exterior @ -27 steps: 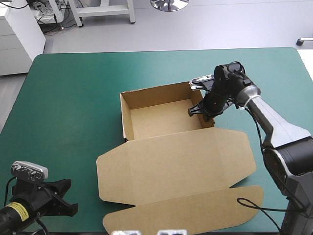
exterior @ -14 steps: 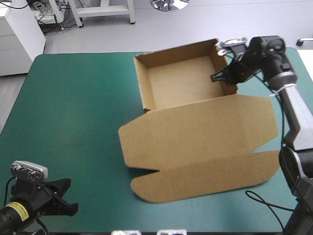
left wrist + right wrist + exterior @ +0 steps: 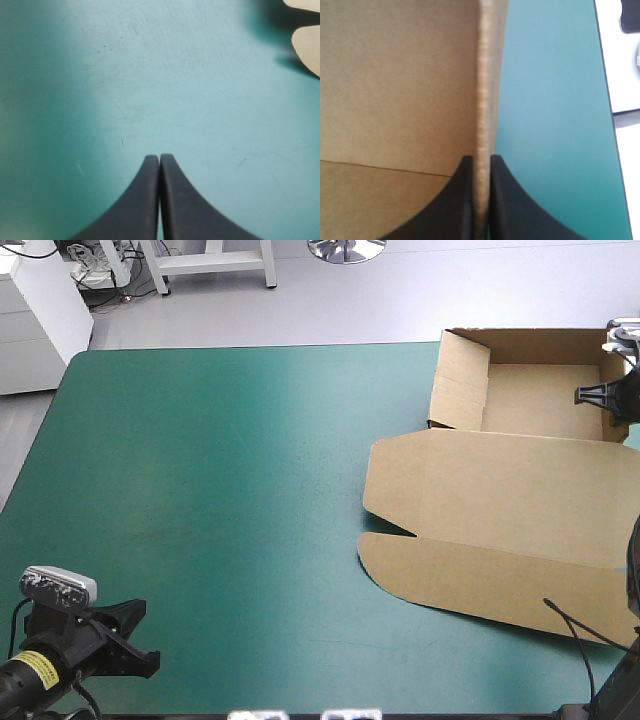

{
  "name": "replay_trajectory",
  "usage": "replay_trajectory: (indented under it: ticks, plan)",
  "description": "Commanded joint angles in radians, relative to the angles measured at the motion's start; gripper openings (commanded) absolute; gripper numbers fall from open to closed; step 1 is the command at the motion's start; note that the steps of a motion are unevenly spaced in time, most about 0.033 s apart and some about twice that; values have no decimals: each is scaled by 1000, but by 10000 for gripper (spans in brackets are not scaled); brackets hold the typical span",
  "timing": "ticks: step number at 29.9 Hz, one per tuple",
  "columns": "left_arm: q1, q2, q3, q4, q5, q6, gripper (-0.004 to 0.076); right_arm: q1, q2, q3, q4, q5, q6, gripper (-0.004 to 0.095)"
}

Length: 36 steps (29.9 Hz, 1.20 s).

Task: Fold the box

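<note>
Teal-green table (image 3: 200, 490). Brown box (image 3: 500, 500) at far right corner: open tray, walls up, lid flat toward near edge. Right gripper (image 3: 479, 159) pinches tray's right wall. Left gripper (image 3: 159, 157) near left corner, fingers pressed together, empty.

Table (image 3: 40, 455): one, topped by a teal-green cover (image 3: 250, 570) that lay flat and unwrinkled. We recorded the far left corner (image 3: 78, 353) as rounded, and the left edge as running straight toward the near side. The cover looked paler in a band along the far middle and darker toward the near left. Close up, we logged fine hairline scratches (image 3: 121, 142) and a few small dark specks (image 3: 105, 48) in its surface. In the right wrist view the cover ended at a straight edge (image 3: 605, 100); we could not tell which one.
</note>
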Motion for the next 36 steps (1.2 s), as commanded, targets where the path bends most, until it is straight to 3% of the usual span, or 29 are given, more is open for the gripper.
replay_trajectory:
  ticks: [1,6,10,13,18,20,25,31,33,36]
  plan:
    - [-7,10,-26,-3,-61,-3,-10,-41,1,-20,23,12,5,-19]
    - [-7,10,-26,-3,-61,-3,-10,-50,78,-13,23,12,-2,3]
    - [-7,10,-26,-3,-61,-3,-10,-50,98,-6,53,14,3,117]
    - [-7,10,-26,-3,-61,-3,-10,-50,98,-2,80,14,-4,291]
    - [-7,10,-26,-3,-61,-3,-10,-50,88,-2,25,14,-6,700]
    - [-7,10,-26,-3,-61,-3,-10,-50,72,-2,22,14,-1,775]
    - [-7,10,-26,-5,-61,-3,-10,-48,4,-2,52,14,-1,766]
    - [-7,10,-26,-11,-61,-3,-10,-48,-117,-1,240,14,-6,758]
    - [-7,10,-26,-11,-61,-3,-10,-37,-148,11,310,14,-32,698]
    - [-7,10,-26,-11,-61,-3,-10,7,-201,49,355,14,-77,462]
